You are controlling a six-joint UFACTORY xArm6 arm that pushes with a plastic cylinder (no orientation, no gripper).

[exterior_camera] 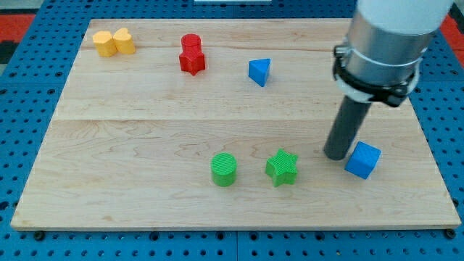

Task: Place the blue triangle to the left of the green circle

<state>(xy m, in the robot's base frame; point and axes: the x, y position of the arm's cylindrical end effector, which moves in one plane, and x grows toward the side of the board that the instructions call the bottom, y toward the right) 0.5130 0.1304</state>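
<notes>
The blue triangle (pixel 259 72) sits toward the board's top edge, a little right of centre, well apart from the green circle (pixel 224 169), which lies near the bottom edge with the green star (pixel 281 167) just to its right. Your rod has no pincer to open or close; my tip (pixel 336 154) rests on the board near the right edge, just beside the blue cube's (pixel 362 160) left face, and whether it touches that cube you cannot tell. The approach looks like the step in hand, as the triangle is not yet engaged. Next you would bring the tip up behind the triangle's top-right side and push it down and left, aiming for bare wood left of the circle without nudging circle or star.
</notes>
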